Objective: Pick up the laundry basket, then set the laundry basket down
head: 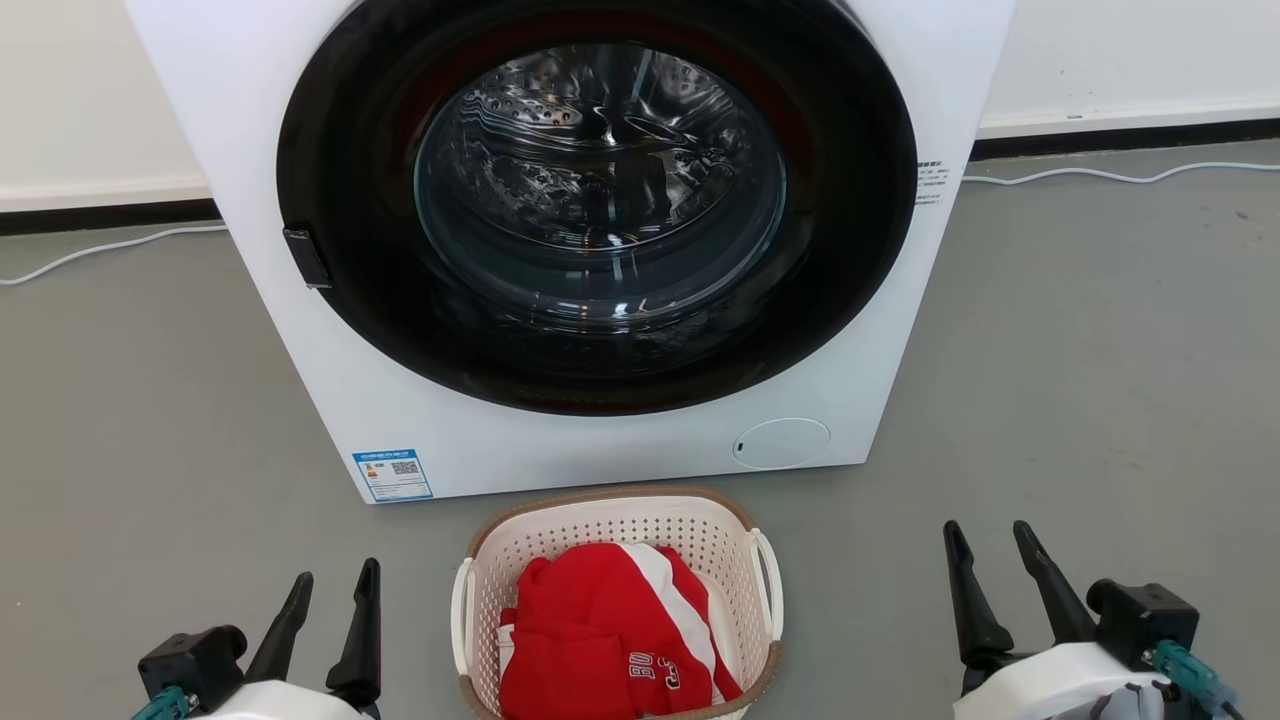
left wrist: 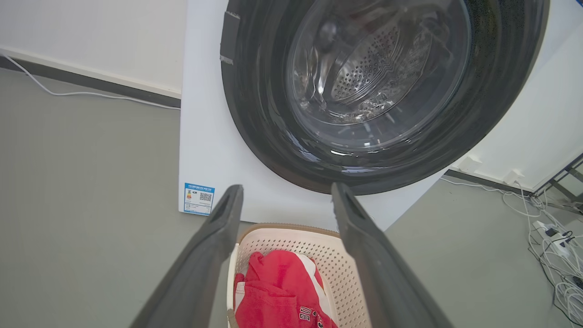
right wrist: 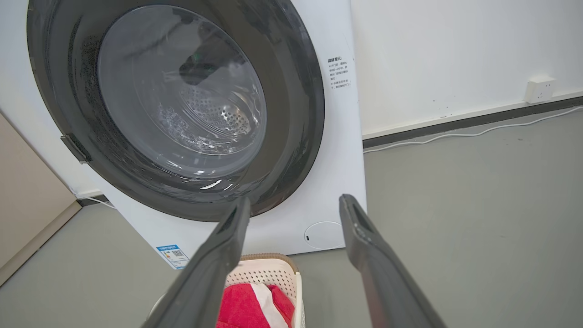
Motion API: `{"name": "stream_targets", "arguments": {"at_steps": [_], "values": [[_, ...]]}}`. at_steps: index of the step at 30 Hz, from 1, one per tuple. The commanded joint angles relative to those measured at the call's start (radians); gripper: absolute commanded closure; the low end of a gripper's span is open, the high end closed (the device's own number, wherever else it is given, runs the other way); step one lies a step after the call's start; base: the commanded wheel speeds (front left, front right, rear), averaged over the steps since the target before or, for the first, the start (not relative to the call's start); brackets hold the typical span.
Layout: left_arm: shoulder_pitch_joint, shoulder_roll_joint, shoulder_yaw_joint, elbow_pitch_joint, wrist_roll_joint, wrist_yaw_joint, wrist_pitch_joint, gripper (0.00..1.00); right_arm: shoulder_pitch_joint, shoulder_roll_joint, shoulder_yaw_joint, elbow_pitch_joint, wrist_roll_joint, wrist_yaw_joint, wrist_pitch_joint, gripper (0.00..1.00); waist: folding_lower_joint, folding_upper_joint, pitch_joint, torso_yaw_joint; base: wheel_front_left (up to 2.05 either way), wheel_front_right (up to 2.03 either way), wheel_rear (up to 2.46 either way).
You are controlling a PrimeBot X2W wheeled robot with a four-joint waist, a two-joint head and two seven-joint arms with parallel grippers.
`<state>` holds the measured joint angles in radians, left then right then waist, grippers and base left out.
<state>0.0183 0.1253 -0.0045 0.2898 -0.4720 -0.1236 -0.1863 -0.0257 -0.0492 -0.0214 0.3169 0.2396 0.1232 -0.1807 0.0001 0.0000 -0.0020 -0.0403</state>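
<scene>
Both spread-fingered and empty, left gripper [head: 337, 572] and right gripper [head: 986, 527] flank the laundry basket [head: 600, 525] on the floor [head: 150, 400] before the washing machine [head: 560, 455].

The left gripper [head: 337, 578] and right gripper [head: 986, 535] each have two long, tapering black fingers [head: 970, 600] on a black block [head: 1140, 615]. Behind sits a rounded white wrist shell [head: 1050, 685] with a teal connector [head: 1185, 668].
</scene>
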Motion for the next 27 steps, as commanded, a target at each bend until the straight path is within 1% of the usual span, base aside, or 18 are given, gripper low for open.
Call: {"name": "stream_targets", "arguments": {"at_steps": [1,19,23,27], "values": [[-0.014,0.016,0.023,-0.03,0.032,-0.006,-0.014,0.0,-0.038,-0.002,0.028,-0.014,-0.038,0.006,-0.02,0.0,0.0,0.0,0.001,-0.002,0.0,0.0,0.0],[-0.006,0.03,0.015,-0.027,0.231,-0.007,-0.067,0.0,-0.05,-0.001,0.041,0.011,-0.267,0.007,-0.073,0.0,0.0,0.0,-0.001,-0.024,0.0,0.0,0.0],[-0.007,0.033,0.012,-0.026,0.262,-0.007,-0.075,0.0,-0.05,-0.001,0.046,0.012,-0.302,0.008,-0.081,0.0,0.0,0.0,-0.003,-0.025,0.0,0.0,0.0],[-0.007,0.033,0.012,-0.025,0.263,-0.007,-0.075,0.0,-0.048,-0.001,0.045,0.013,-0.299,0.008,-0.081,0.0,0.0,0.0,-0.004,-0.023,0.0,0.0,0.0]]}}
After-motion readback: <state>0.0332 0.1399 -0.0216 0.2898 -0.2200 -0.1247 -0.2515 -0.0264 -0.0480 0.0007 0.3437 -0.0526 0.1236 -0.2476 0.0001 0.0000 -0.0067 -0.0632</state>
